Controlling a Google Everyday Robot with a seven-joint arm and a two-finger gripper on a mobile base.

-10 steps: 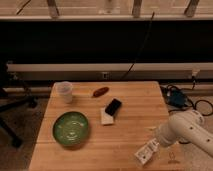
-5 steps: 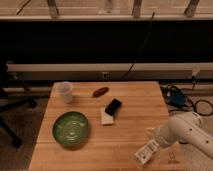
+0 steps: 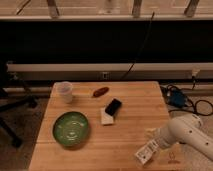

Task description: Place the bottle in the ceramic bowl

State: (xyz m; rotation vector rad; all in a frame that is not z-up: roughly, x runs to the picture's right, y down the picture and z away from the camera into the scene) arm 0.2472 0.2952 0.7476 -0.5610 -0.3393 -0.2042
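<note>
The small clear plastic bottle (image 3: 144, 153), with its white printed label facing the camera, is at the front right of the light wooden table (image 3: 130, 131), tilted and close to the front edge. The gripper (image 3: 152, 147) sits directly at the bottle, at the end of the white rounded arm (image 3: 187, 134) that enters from the right. It is open, not clamped on the bottle, though the contact area is blurred.

The round, glossy green ceramic bowl (image 3: 71, 130) rests at the front left of the table, well apart from the bottle. A black rectangular block (image 3: 113, 106) lies partly on a white flat piece (image 3: 106, 118). Both sit just right of the bowl and farther back than the bottle. At the back left stands a translucent plastic cup (image 3: 64, 92). A reddish-brown oblong item (image 3: 100, 91) lies to its right.

Compared with half a second ago, the bottle and gripper occupy nearly the same position, and the items on the table have not shifted.
</note>
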